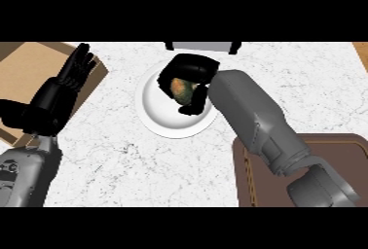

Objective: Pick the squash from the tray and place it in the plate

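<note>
Item: squash (182, 90), orange-green, seen only in part between curled black fingers, positioned over the middle of the plate (159, 120); whether it rested on the plate or hung just above could not be told. Holder: right hand (188, 73), fingers and thumb clamped round the squash, hiding most of it; its grey forearm ran from the plate's right rim down toward the tray. Plate: white, round, on the table (144, 165), the landmark for what follows. Step judged in hand: placement, the carry from the tray being done and release not yet made. Next move judged to call for lowering the squash until it sat on the plate, then parting the fingers and lifting the hand straight away so the rounded squash did not roll toward the rim. Tray (338, 151): dark brown, below and right of the plate, partly covered by the right forearm. Left hand (72, 78): left of the plate, fingers straight and apart, resting, holding nothing. Open box (28, 58): tan, further left of the plate, beneath the left hand. Grey and dark object (201, 46): just above the plate at the table's far edge, kind not discernible.
</note>
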